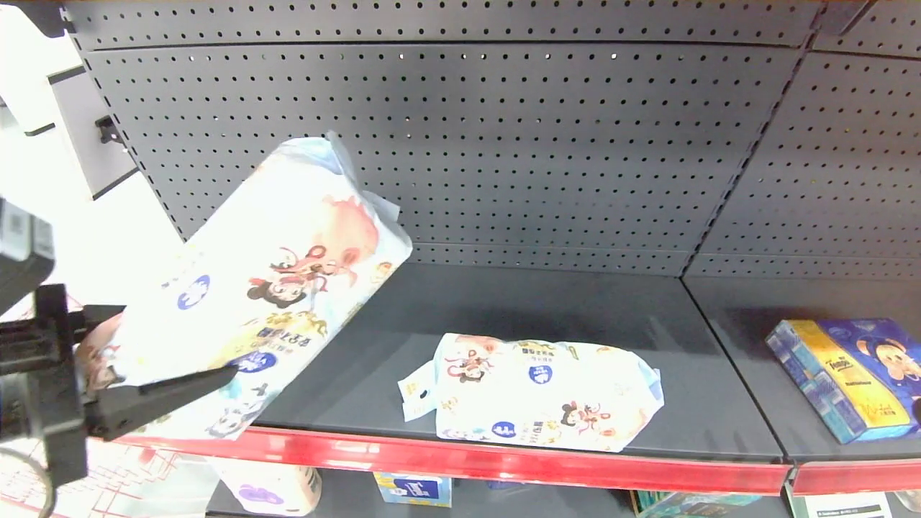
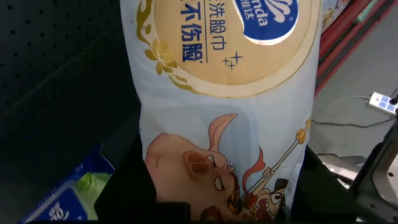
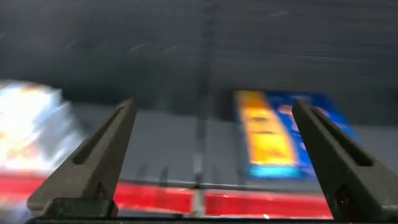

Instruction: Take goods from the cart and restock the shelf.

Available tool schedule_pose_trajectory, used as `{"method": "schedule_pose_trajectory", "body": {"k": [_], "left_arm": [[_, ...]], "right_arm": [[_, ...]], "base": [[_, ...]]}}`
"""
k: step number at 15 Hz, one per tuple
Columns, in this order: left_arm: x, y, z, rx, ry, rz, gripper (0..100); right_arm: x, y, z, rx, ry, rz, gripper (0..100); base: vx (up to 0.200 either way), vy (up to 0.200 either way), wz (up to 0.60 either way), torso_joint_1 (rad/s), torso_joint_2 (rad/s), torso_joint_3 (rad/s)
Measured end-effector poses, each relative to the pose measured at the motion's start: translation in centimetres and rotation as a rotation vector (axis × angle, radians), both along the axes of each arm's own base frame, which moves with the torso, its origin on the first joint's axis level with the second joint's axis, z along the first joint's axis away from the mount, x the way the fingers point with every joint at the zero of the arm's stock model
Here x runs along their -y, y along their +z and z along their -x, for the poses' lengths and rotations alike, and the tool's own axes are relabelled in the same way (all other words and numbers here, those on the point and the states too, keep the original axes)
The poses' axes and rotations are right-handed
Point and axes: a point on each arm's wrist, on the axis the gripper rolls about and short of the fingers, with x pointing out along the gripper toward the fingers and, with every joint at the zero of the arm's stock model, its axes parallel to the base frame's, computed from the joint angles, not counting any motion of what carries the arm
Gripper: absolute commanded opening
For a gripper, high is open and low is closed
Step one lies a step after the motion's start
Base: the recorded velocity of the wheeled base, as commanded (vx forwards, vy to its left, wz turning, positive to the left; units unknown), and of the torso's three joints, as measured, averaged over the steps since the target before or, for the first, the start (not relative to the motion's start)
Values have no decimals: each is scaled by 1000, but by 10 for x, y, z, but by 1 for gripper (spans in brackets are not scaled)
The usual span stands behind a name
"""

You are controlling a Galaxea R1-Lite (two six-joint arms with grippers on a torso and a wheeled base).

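Observation:
My left gripper point(image 1: 144, 378) is shut on a white cartoon-printed tissue pack point(image 1: 273, 288), held tilted over the left end of the dark shelf point(image 1: 547, 302). In the left wrist view the pack point(image 2: 224, 106) runs up from between the dark fingers point(image 2: 127, 180). A second pack of the same kind point(image 1: 547, 392) lies flat near the shelf's front edge, at the middle. My right gripper point(image 3: 214, 109) is open and empty in front of the shelf, facing the red edge strip point(image 3: 161, 199), with that lying pack point(image 3: 34, 127) off to one side.
A blue and yellow box point(image 1: 856, 378) lies on the neighbouring shelf section at the right, also seen as the box point(image 3: 280, 134) ahead of the right gripper. A pegboard back wall point(image 1: 504, 144) closes the shelf. More goods point(image 1: 270, 489) stand on the shelf below.

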Motion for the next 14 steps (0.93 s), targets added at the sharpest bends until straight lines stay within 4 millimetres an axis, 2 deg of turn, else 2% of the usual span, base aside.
{"method": "schedule_pose_trajectory", "body": {"k": [2,4,5,8,12,14], "left_arm": [[8,4,-31,13,-41,-59,0],[15,7,-65,43,-82,-123,0],[20,8,-80,57,-100,-149,0],[36,8,-123,89,-156,-199,0],[58,-3,-173,180,-269,-308,0],[76,-9,-192,195,-319,-315,0]], "right_arm": [[2,-5,11,48,-146,-20,100],[6,-12,17,69,-365,-67,100],[6,-18,18,55,-386,-74,100],[2,-29,20,-2,-188,-57,100],[1,-50,35,-68,-128,-53,100],[1,-64,45,-107,-119,-49,100]], "base": [[0,0,0,0,0,0],[0,0,0,0,0,0],[0,0,0,0,0,0],[0,0,0,0,0,0],[0,0,0,0,0,0],[0,0,0,0,0,0]]}}
